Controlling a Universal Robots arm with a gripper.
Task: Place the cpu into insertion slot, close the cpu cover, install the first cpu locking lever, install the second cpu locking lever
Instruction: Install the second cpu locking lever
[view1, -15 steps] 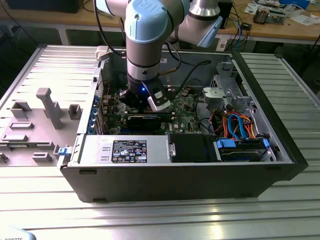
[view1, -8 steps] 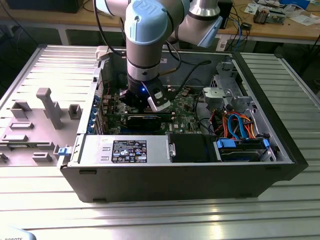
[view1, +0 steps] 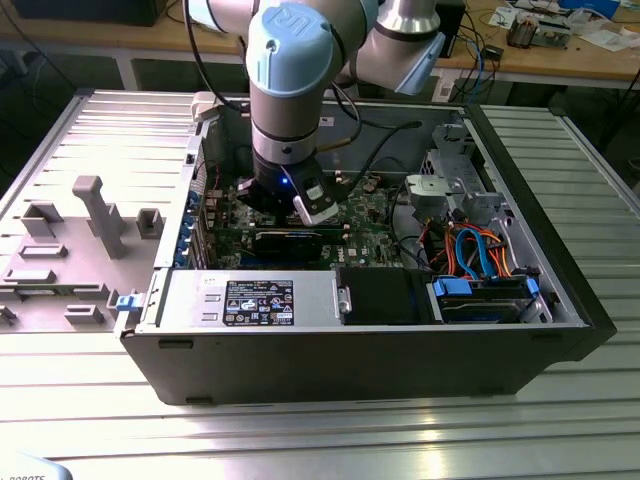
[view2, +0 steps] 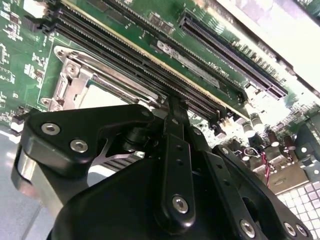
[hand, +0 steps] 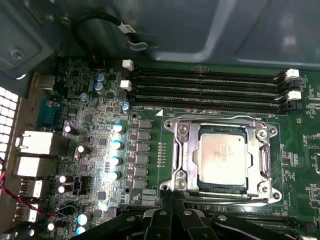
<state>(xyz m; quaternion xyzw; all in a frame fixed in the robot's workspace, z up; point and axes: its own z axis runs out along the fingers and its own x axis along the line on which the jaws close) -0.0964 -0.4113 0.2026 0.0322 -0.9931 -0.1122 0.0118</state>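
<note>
In the first wrist view the cpu (hand: 222, 160), a dull silver square, sits in the insertion slot (hand: 170, 126) on the green board. The cpu cover (hand: 256, 162), a silvery frame, lies flat around it with the chip showing through its window. A thin metal rod (hand: 215, 118) runs along the slot's side by the memory slots. My gripper (hand: 171, 199) is shut with nothing held, just off the slot's edge. In the second wrist view the gripper (view2: 172, 107) hovers at the slot (view2: 67, 80) beside the memory slots. In the exterior view the gripper (view1: 290, 205) reaches down into the open computer case.
Long black memory slots (hand: 210, 87) lie beside the socket, capacitors (hand: 116, 145) on its other side. The case walls (view1: 350, 355) surround the board; a power supply (view1: 235, 295) and a drive cage with blue cables (view1: 480, 265) sit along the near side. A grey fixture plate (view1: 90, 230) lies on the exterior view's left.
</note>
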